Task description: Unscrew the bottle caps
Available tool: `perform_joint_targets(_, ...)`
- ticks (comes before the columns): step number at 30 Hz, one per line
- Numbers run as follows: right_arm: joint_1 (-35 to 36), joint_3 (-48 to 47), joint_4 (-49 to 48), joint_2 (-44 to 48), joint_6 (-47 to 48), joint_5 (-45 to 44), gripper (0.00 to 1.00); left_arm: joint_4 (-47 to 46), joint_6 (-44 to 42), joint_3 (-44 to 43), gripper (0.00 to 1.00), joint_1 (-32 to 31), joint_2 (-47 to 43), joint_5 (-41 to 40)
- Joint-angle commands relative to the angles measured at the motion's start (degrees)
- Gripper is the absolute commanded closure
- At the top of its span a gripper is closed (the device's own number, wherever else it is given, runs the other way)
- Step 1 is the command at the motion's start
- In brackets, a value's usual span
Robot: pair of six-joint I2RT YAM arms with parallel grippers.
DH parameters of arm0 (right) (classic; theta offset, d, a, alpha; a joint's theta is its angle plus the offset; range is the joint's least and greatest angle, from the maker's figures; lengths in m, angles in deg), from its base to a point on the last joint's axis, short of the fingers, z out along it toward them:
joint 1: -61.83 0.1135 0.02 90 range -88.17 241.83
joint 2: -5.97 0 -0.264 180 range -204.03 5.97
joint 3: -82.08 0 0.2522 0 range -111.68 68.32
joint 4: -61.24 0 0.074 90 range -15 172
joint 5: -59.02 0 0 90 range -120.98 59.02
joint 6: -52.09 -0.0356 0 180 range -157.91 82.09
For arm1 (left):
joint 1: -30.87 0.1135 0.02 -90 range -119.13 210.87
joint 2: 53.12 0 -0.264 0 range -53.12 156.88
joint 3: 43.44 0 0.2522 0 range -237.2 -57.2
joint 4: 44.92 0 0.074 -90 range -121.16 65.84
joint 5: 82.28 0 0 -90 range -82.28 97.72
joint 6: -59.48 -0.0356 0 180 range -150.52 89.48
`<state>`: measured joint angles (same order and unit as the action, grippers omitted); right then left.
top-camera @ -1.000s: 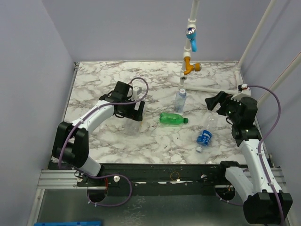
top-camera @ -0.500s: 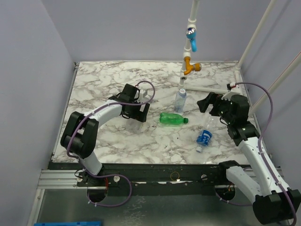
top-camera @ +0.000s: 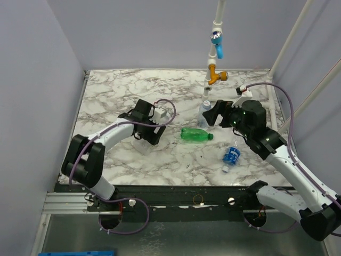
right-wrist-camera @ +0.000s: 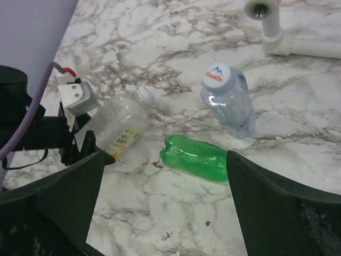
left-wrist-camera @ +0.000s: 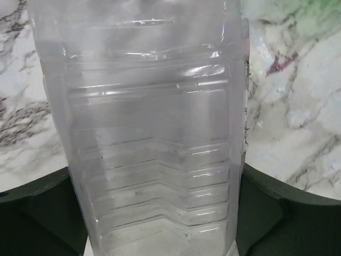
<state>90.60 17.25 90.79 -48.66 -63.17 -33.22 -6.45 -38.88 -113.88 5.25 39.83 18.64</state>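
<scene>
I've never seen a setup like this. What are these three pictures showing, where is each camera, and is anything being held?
A left arm and a right arm, both robotic, are bolted at the near edge of a marble-patterned table. The wide picture looks down from above and behind them; the other two come from a camera on each wrist. On the table lie a green bottle and a small blue-labelled bottle; another small bottle stands upright. The left tool straddles a tall clear bottle; whether it grips yet is unclear. The right tool is open and empty.

Marble table (top-camera: 117, 85); white pipe (top-camera: 219, 12) at back, blue valve (top-camera: 217, 45) above orange valve (top-camera: 217, 76).
</scene>
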Motion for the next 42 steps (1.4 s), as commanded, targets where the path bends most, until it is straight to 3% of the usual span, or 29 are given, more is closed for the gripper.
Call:
perform_joint_targets(1, 1.5, -6.1, -0.6, -1.5, -4.3, 1.9, 0.00, 6.1, -9.3, -1.3, 0.53, -0.2, -12.6, 1.5)
perform_joint_targets(5, 4.5, -11.1, -4.2, -4.9, -6.2, 5.4, 0.00, 10.9, -12.9, -7.0, 0.80, -0.2, -19.5, 2.6)
perform_joint_targets(6, 5.3, -13.0, -5.0, -6.5, -6.4, 5.9, 0.00, 10.8, -14.2, -7.6, 0.81, -0.2, -21.9, 3.7)
perform_joint_targets(10, 9.2, -21.8, -7.3, -14.5, -5.9, 7.6, 0.00, 5.4, -16.5, -7.7, 0.81, -0.4, -32.7, 8.4)
perform_joint_targets(16, 10.9, -30.3, -12.3, -20.7, -7.8, 10.4, 0.00, 2.0, -16.3, -9.1, 0.81, -0.7, -38.8, 10.3)
perform_joint_targets(22, 12.6, -34.4, -17.2, -24.1, -9.8, 13.5, 0.01, 1.1, -16.7, -9.4, 0.81, -0.9, -38.7, 10.0)
perform_joint_targets(32, 13.1, -31.5, -25.0, -24.3, -11.0, 15.2, 0.05, 0.9, -16.1, -9.9, 0.81, -1.3, -36.8, 9.9)
perform_joint_targets(42, 14.2, -35.9, -21.6, -29.0, -9.6, 14.8, 0.20, 1.0, -15.7, -10.5, 0.81, -2.3, -36.9, 9.3)
